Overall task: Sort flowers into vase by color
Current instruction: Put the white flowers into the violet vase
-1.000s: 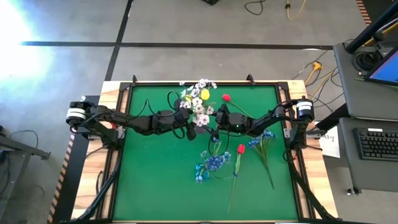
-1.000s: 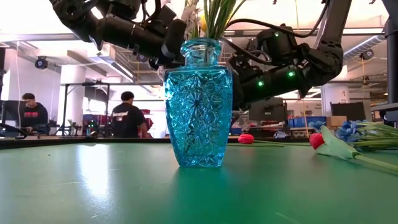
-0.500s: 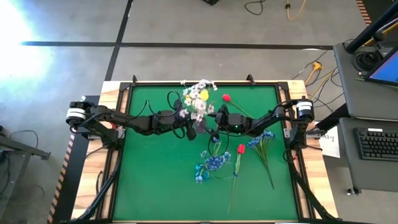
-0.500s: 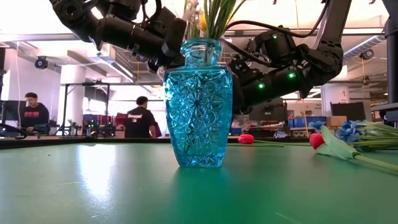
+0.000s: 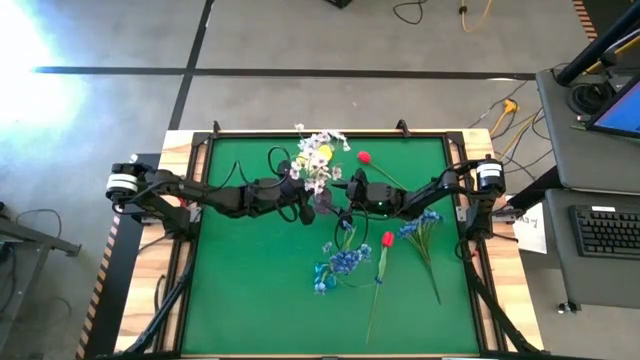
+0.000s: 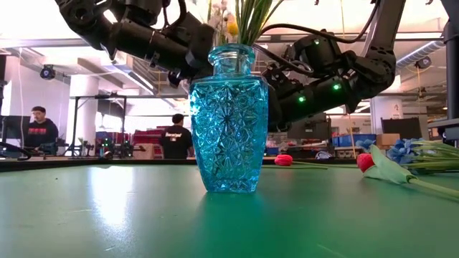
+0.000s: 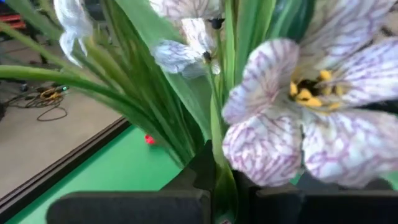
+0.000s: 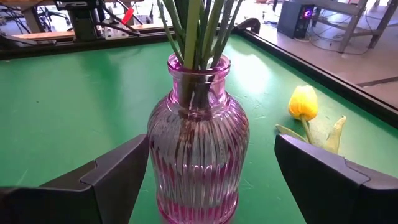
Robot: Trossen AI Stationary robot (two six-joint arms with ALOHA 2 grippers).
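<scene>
A ribbed pink glass vase (image 8: 198, 143) stands on the green table with several green stems in its neck. White veined flowers (image 5: 318, 163) rise above it. My left gripper (image 7: 230, 199) comes in from the table's left and is shut on their stems. My right gripper (image 8: 212, 144) comes in from the right, open, one finger on each side of the vase's body; whether a finger touches the glass I cannot tell. A blue cut-glass vase (image 6: 228, 118) stands nearer the front edge. My left gripper pinches a green stem (image 7: 221, 184) of the white flowers between its two fingers, just below the blooms. The fingers come in about level from the table's left and lie across the stem, which stands upright.
A yellow tulip (image 8: 303, 102) lies on the table beyond the pink vase. Two red tulips (image 5: 364, 157) (image 5: 387, 239) and blue flowers (image 5: 345, 262) (image 5: 420, 226) lie on the right half. A raised black rim (image 5: 300, 133) borders the table. People stand in the room behind.
My left gripper has shut on the stems of the white flowers while staying in place. The white blooms have drawn closer together and shifted a little toward the far edge. My right gripper has kept still and open around the pink vase.
</scene>
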